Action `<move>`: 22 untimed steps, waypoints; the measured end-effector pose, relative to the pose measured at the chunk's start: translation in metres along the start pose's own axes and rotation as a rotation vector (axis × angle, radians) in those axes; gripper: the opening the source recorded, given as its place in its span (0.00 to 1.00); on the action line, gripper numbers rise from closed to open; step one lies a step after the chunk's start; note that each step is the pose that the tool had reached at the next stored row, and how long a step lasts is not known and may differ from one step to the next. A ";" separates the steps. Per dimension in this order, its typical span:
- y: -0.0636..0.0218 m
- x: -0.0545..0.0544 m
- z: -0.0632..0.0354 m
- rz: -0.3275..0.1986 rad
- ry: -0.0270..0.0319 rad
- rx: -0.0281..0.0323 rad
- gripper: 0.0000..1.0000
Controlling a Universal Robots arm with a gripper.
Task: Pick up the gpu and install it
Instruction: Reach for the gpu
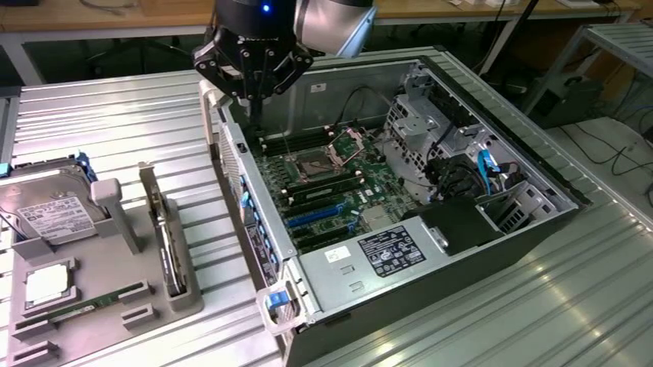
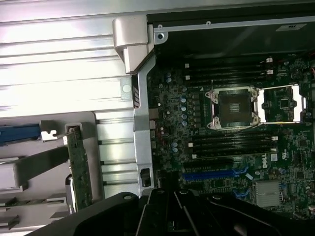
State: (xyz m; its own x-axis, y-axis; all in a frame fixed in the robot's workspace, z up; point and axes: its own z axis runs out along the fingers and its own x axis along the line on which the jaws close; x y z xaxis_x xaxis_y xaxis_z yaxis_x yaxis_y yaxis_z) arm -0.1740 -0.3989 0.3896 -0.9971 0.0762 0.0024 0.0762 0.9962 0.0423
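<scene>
Nearest, at the exterior view's left: grey holder tray (image 1: 190,300) on ribbed metal table (image 1: 112,115). Carries a green memory stick (image 1: 87,308) lying flat and, farther back, a hard drive (image 1: 46,208) propped upright.

Gpu (image 1: 167,243): stands on edge in a slot of that tray, metal bracket at the far end. Untouched, well apart from the gripper. Judged light, stiff and thin. Likely fragile at the soldered parts and along the contact edge. Faces probably smooth, so liable to slip or tilt under a weak pinch. Best taken, by this reckoning, across the thickness on the free upper edge, near mid-length, clear of bracket and contacts.

Middle: open computer case (image 1: 531,164) lying on its side. Motherboard (image 1: 332,191) exposed, blue expansion slots (image 1: 311,218) unoccupied, processor socket (image 1: 306,162) farther in.

Farther: gripper (image 1: 254,115), poised over the case's far corner by the rear panel. Fingers pressed together, holding nothing.

Farthest: workbenches (image 1: 459,11) along the back.
</scene>
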 end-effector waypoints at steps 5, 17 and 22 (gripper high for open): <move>-0.0004 0.004 0.0015 0.001 0.0148 0.0011 0.11; -0.0019 0.013 0.0033 0.002 0.0382 0.0080 0.11; -0.0037 0.016 0.0033 0.002 0.0389 0.0119 0.11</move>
State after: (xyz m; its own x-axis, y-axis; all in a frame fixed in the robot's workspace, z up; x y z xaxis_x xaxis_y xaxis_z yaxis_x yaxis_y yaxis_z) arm -0.1905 -0.4013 0.3862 -0.9962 0.0764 0.0413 0.0777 0.9965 0.0303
